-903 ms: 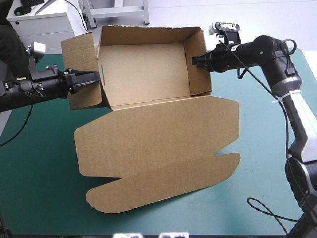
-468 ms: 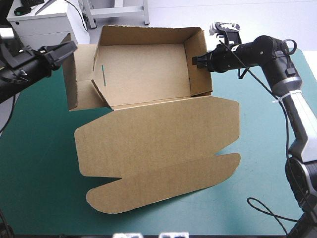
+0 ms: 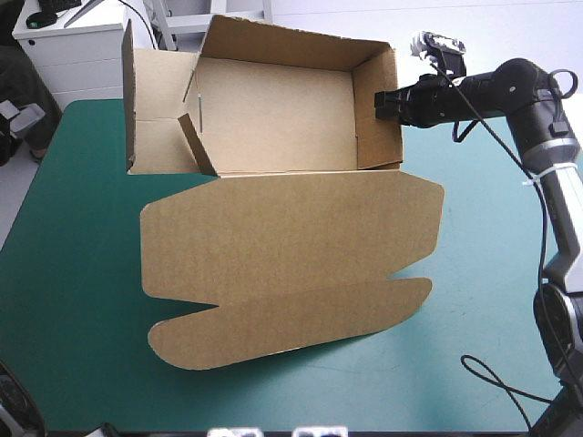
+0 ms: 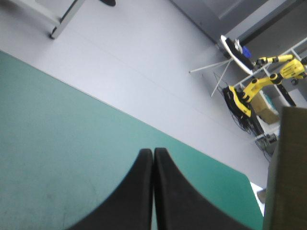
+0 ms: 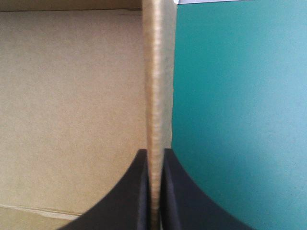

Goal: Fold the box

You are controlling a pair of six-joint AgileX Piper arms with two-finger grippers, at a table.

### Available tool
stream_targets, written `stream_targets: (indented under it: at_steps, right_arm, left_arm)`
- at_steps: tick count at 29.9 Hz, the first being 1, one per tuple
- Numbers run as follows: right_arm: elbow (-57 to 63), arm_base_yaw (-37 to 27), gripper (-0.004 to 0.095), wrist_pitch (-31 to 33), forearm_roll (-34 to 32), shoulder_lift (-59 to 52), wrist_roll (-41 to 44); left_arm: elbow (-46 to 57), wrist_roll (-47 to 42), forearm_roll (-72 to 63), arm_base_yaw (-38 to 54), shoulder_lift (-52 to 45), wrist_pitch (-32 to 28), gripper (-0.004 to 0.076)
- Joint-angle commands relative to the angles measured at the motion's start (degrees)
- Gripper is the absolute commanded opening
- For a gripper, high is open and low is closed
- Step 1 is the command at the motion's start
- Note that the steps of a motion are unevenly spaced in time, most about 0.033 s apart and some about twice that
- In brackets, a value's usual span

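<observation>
The one teal-green table point(image 3: 73, 273) bears one brown box point(image 3: 273, 118) at its far side. I judge it half done: the single lid point(image 3: 291, 237) lies flat and the left wall point(image 3: 155, 118) is untucked. My right gripper point(image 5: 154, 191) pinches the right wall point(image 3: 373, 137). My left gripper point(image 4: 153, 191) is pressed together, empty.

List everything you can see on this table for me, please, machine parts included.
box: one, brown; open tray toward the table's far edge, lid lying flat toward the near edge, left side flap not tucked in.
table cover: one, teal-green; under everything.
right end effector: one, black; shut on the box's right wall.
left end effector: one, black; shut, holding nothing, over bare cover, apart from the box.
</observation>
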Motion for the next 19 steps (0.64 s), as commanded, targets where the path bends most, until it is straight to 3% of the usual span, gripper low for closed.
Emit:
stream_targets:
  at_steps: [1,11,19]
  right_arm:
    - [-1.8,-0.4,-0.0018,-2.2,7.1,-3.0,-1.4]
    - [-1.8,0.4,-0.0017,-2.6,9.8,-3.0,-2.3]
    - [-1.8,3.7,-0.0017,-3.2,3.6,-3.0,-1.2]
  left_arm:
    - [-1.9,-1.3,-2.6,-0.9,-0.8,4.1,-0.0008]
    - [-1.9,0.1,-2.5,-14.5,-0.8,5.2,-0.0008]
    - [-1.9,2.0,-5.0,-22.0,-1.2,4.5,-0.0008]
